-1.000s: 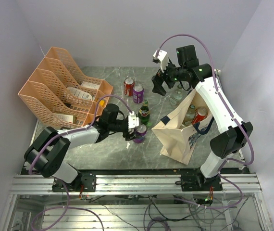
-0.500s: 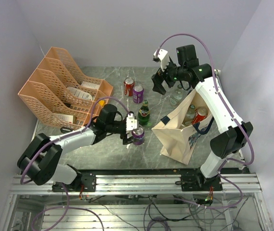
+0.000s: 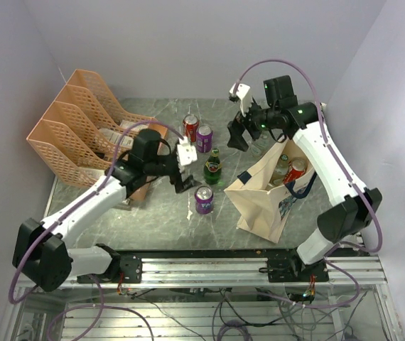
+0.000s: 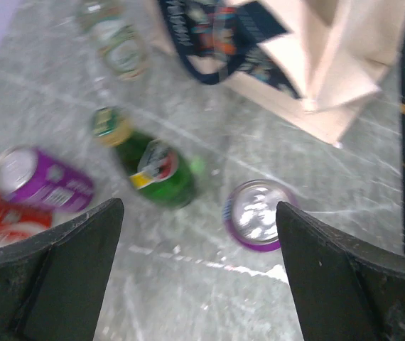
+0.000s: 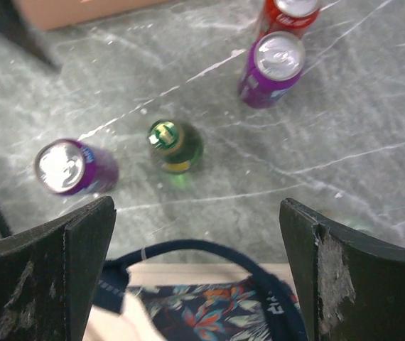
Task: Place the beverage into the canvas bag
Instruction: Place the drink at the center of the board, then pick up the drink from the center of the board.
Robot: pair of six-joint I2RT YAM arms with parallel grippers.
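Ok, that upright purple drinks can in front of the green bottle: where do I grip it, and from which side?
Take the upright purple drinks can across its round side wall, about mid-height, coming in from the left arm's side with the open left gripper. The green glass bottle stands close behind it and the cream canvas bag is to its right; that side looks free.
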